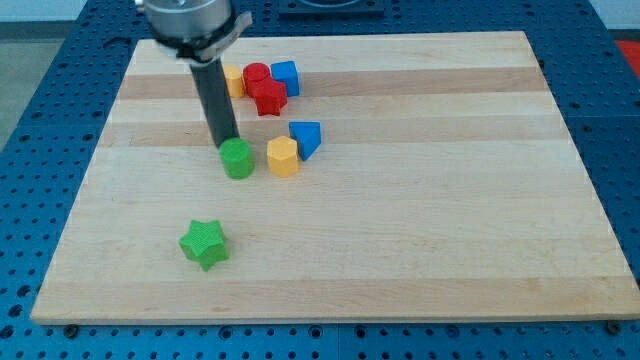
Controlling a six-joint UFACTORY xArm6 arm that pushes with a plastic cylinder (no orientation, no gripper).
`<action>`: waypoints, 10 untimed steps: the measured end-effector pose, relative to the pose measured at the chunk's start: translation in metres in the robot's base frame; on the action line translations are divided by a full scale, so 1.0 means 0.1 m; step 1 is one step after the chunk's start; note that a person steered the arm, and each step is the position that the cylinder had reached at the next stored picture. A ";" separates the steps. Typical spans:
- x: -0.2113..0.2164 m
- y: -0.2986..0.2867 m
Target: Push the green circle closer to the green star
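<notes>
My tip (229, 143) carried no gripper and grasped nothing; it touched the far edge of the green circle (237, 159), which sat just left of the yellow block (283, 157); the green star (204, 244) lay below on the bench (450, 220); I judged the circle light, stiff and likely to roll off-line, so I should press its far edge dead centre.

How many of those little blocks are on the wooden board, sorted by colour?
Green: 2, the green circle and green star
Yellow: 2
Red: 2
Blue: 2
Total: 8
</notes>
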State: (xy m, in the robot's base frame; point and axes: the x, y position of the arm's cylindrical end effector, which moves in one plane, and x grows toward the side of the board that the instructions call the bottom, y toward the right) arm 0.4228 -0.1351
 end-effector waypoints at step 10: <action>0.55 0.64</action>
State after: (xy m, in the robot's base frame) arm 0.4782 -0.0711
